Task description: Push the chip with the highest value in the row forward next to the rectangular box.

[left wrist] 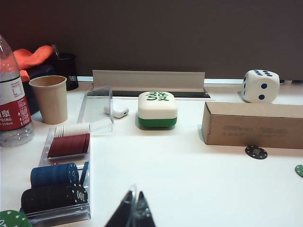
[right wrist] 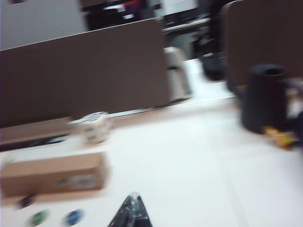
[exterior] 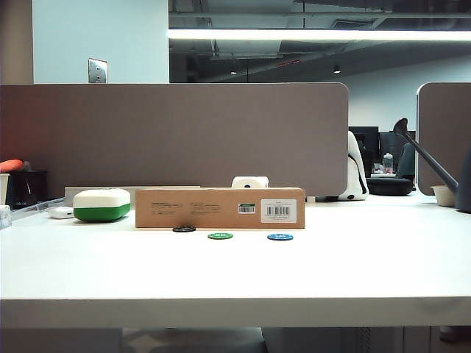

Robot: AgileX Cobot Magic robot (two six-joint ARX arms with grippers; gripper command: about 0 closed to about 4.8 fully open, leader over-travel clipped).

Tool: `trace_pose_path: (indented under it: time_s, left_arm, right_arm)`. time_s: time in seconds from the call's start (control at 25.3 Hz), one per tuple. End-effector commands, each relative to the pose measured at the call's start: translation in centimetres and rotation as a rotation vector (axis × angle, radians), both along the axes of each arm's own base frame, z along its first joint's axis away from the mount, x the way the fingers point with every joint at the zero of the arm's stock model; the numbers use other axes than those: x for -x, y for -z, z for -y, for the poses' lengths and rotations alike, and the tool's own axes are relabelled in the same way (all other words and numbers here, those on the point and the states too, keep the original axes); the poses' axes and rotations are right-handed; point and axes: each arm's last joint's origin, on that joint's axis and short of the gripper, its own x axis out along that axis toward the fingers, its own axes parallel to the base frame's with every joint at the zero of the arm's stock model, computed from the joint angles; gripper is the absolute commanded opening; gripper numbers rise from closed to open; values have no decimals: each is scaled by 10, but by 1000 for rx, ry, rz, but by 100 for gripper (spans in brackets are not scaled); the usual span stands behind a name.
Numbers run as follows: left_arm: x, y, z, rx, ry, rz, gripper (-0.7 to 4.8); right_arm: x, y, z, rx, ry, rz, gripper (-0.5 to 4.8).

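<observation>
Exterior view: black chip [exterior: 184,229] already touching or just beside box [exterior: 219,207] — ahead of green chip [exterior: 220,236], blue chip [exterior: 280,237].
Left gripper [left wrist: 133,213]: jaws closed, nearer, chip ahead-right.
Right gripper [right wrist: 132,213]: blurred — cannot tell.

The black chip [exterior: 184,229] carries pale spots round its rim. Beside it lie a green chip [exterior: 220,236] and a blue chip [exterior: 280,237]. The rectangular box [exterior: 219,207] is plain brown with dark print, a white barcode label and a small green sticker. The white case [left wrist: 157,109] has a green base and green characters. The dice [left wrist: 260,86] is white with what look like dark blue pips. The tabletop [exterior: 235,272] is white.
</observation>
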Motion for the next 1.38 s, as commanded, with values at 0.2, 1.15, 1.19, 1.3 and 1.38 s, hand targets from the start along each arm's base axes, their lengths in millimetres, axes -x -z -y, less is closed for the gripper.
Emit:
trace_pose_path:
  time_s: [0.2, 1.15, 1.19, 1.3, 1.38]
  left_arm:
    - [0, -2, 0, -5, 5, 13, -5]
    - [0, -2, 0, -5, 5, 12, -5]
    - [0, -2, 0, -5, 5, 13, -5]
    - [0, -2, 0, -5, 5, 12, -5]
    - [0, -2, 0, -5, 5, 13, -5]
  right_arm:
    - [-26, 31, 4, 130, 205, 61, -5]
    - [-63, 133, 1, 152, -6, 99, -5]
    - [-63, 133, 1, 151, -6, 98, -5]
    - [-63, 133, 1, 151, -7, 96, -5]
    - [-63, 133, 1, 151, -6, 96, -5]
